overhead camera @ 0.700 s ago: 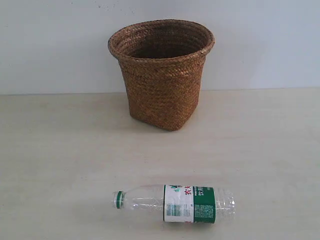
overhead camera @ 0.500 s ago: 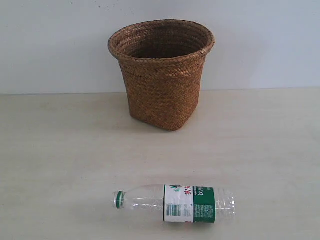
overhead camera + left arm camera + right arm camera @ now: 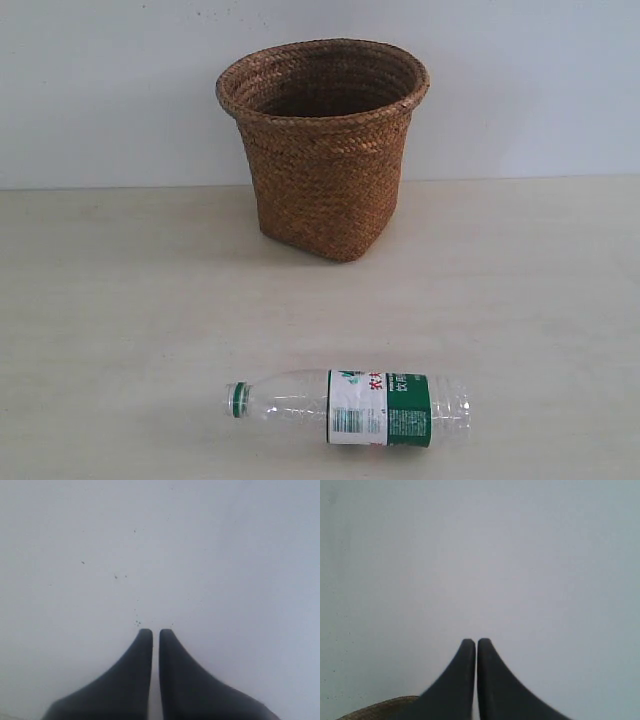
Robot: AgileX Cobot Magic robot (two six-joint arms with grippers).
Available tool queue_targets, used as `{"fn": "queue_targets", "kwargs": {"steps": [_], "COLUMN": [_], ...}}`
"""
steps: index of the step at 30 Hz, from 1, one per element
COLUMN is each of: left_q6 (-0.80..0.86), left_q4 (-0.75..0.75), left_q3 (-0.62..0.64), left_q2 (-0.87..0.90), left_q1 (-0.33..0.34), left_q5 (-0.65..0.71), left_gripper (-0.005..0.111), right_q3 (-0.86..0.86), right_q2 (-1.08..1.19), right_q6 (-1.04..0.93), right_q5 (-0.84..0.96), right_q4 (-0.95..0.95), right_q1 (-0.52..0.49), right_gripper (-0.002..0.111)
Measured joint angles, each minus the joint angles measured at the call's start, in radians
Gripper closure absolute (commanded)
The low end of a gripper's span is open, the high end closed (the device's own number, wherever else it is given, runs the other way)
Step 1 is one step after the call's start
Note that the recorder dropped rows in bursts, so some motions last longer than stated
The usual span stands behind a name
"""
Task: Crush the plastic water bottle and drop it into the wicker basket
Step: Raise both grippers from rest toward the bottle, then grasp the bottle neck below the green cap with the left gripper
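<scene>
Wicker basket (image 3: 325, 190) upright at back of table (image 3: 120, 300), close to wall (image 3: 100, 80). Upper inner weave visible, floor hidden behind near rim.

Plastic water bottle (image 3: 350, 407) lying on side on table, near front edge, well apart from basket, uncrushed. Green cap (image 3: 237, 399) points left, label (image 3: 380, 407) toward right end.

Exterior view: no arms.

Left gripper (image 3: 156, 632): fingers together, thin slit between tips, facing pale surface.

Right gripper (image 3: 476, 642): fingers together likewise. Brown woven edge in frame corner, probably basket rim (image 3: 385, 707), blurred.
</scene>
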Motion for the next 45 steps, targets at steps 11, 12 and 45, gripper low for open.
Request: {"fn": "queue_targets", "kwargs": {"steps": [11,12,45], "left_q6": [-0.059,-0.066,1.27], "left_q4": [0.144,0.173,-0.423], "left_q3": [-0.36,-0.389,-0.929], "left_q2": [0.458,0.497,1.319], "left_q1": [0.0,0.0,-0.362], "left_q5": [0.073,0.091,1.087], "left_gripper": [0.102,0.102,0.102], "right_q3": [-0.289,-0.315,-0.823], "right_q2": [0.407,0.447,1.251], "right_q6": [0.002,0.002,-1.124], "right_q5": [0.127,0.145,1.107], "right_q4": [-0.089,-0.104,0.505], "right_q1": [0.0,0.0,0.172], "right_gripper": [0.108,0.108,0.108]}}
